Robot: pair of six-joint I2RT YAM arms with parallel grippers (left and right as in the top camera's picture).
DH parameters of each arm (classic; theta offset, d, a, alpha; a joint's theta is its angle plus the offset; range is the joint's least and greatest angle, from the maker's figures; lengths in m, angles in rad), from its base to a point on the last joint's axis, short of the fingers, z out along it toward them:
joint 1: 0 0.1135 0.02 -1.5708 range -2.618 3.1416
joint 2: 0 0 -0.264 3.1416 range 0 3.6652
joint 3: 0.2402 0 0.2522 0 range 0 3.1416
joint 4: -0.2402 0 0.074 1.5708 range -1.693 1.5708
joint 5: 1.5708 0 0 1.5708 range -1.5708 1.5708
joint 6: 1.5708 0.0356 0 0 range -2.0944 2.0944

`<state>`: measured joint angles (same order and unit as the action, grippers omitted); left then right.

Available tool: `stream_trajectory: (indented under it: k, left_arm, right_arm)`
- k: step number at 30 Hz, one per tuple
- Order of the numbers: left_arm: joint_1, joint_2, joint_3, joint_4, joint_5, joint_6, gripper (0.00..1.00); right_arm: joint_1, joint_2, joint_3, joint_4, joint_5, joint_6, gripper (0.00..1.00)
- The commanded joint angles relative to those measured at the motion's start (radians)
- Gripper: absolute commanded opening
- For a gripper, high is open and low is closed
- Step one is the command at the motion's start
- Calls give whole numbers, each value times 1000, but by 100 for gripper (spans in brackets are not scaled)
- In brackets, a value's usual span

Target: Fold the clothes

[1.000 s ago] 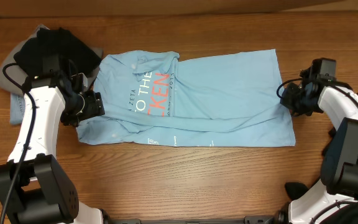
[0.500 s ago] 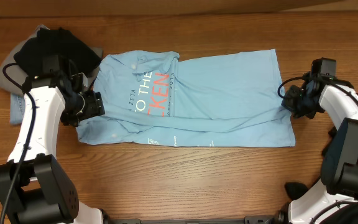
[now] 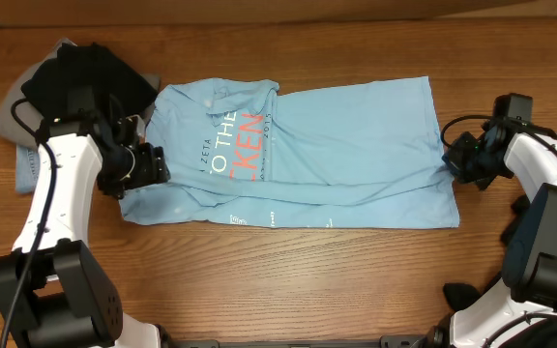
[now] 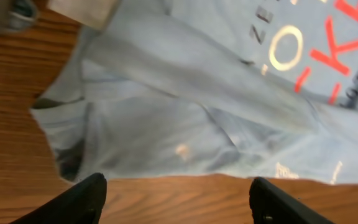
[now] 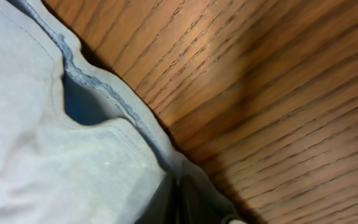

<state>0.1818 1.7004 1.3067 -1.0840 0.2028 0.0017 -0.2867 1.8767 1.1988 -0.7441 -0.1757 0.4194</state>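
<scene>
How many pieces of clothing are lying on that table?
2 clearly: the light blue T-shirt spread across the middle, and a black garment bunched at the far left. Grey cloth under the black one may be a third.

The overhead camera is looking straight down from far off, taking in the whole table point(image 3: 288, 280), both arms and the light blue T-shirt point(image 3: 356, 126). The left wrist camera is looking down close over the shirt's left end, with the left gripper point(image 4: 182, 202) at its lower edge. The right wrist camera is sitting almost against the shirt's right hem, an edge the overhead view is also showing.
</scene>
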Motion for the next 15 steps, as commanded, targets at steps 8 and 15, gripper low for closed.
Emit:
stream_trajectory:
  k: [8,15]
  left_arm:
    - [-113,0,-135,56,151,81,79]
    - [-164,0,-280,251,153,40,71]
  right_arm:
    - [1,-1,27,8,-24,26,4]
    - [1,-1,27,12,-24,26,4]
